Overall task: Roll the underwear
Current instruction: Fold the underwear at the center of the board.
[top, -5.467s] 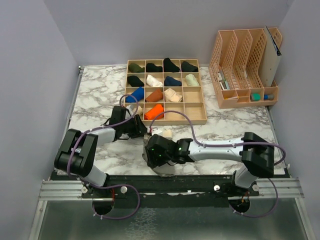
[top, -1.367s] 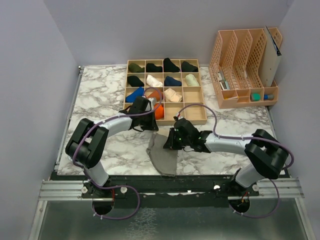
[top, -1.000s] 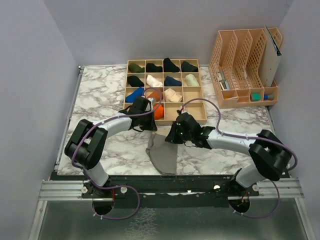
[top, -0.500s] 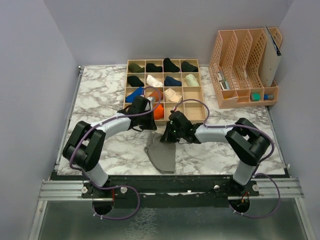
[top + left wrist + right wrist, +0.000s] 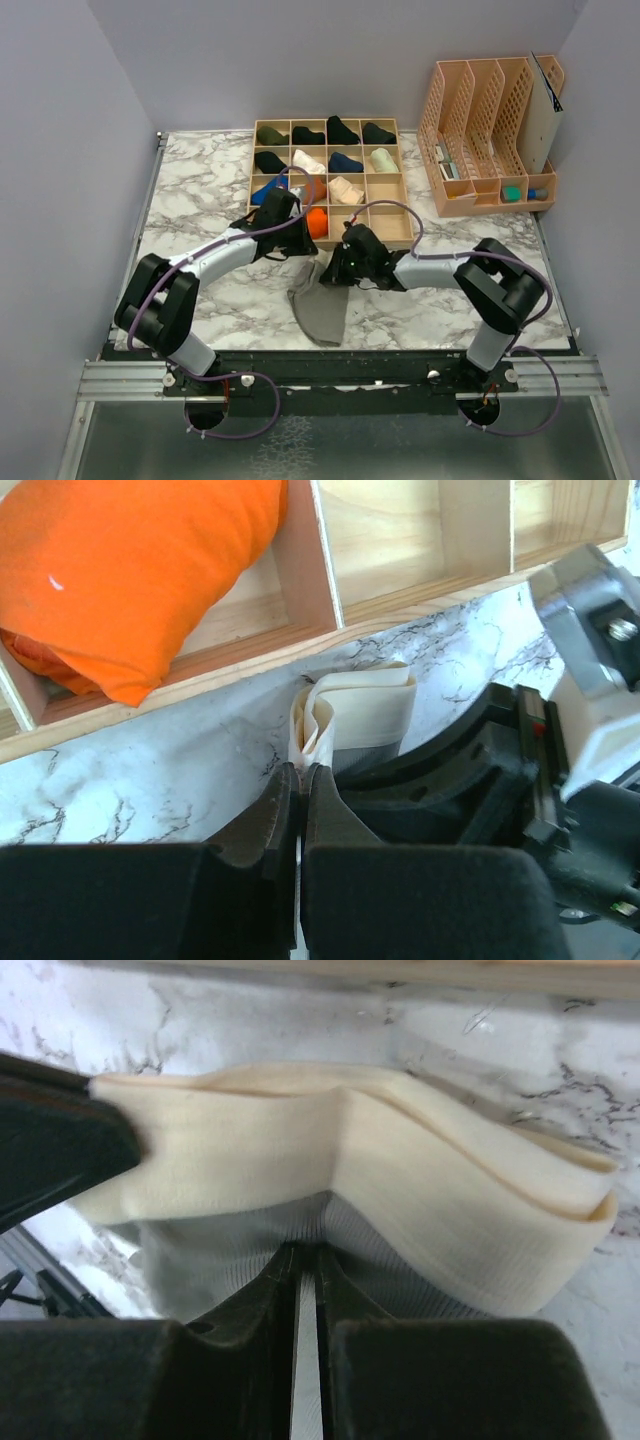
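Underwear pinched by left gripper and right gripper.
The wooden tray is stocked with rolls; the underwear is laid lengthwise towards it, cream band first.

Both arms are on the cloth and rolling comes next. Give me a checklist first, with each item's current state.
1. Left gripper shut on the cream band: ok.
2. Right gripper shut on the grey underwear below the band: ok.
3. Band lying flat: not ok, folded over at the left gripper's end.
4. Band clear of the wooden tray: ok.
5. Grey tail resting on the marble table: ok.
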Available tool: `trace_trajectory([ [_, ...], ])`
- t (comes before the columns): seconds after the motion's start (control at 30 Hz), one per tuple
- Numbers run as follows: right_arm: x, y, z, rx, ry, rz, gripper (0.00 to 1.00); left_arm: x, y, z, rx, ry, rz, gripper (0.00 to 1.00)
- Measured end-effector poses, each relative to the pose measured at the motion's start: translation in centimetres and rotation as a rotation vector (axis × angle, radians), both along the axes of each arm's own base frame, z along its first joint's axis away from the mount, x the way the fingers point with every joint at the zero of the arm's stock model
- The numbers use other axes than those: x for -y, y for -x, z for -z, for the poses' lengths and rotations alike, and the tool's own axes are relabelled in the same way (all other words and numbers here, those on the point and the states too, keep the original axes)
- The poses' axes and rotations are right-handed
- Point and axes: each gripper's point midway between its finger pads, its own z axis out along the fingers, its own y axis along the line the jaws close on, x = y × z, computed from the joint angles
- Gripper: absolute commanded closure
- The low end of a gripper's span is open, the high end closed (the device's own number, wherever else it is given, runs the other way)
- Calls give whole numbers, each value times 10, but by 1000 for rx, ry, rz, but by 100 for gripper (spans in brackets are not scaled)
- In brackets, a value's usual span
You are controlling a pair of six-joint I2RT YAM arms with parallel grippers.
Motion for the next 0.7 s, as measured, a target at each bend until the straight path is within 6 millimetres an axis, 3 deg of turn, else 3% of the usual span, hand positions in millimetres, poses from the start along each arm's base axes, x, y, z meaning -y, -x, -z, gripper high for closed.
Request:
trace_trajectory([
  [0.2, 3, 5, -32, 39, -42, -17, 82, 6, -2, 1, -9, -24, -13, 100],
  [0.3, 10, 0, -53, 87, -43, 21, 82, 9, -4, -1, -2, -31, -18, 100],
  [0.37, 19, -5, -56, 106, -17, 59, 82, 11, -4, -3, 1, -37, -22, 100],
  [0.57, 58, -15, -23, 68, 113, 146, 83, 17, -4, -4, 1, -64, -24, 100],
  [0.7, 71, -22, 4, 21, 168, 159, 84, 24, -7, 1, -1, -95, -27, 100],
])
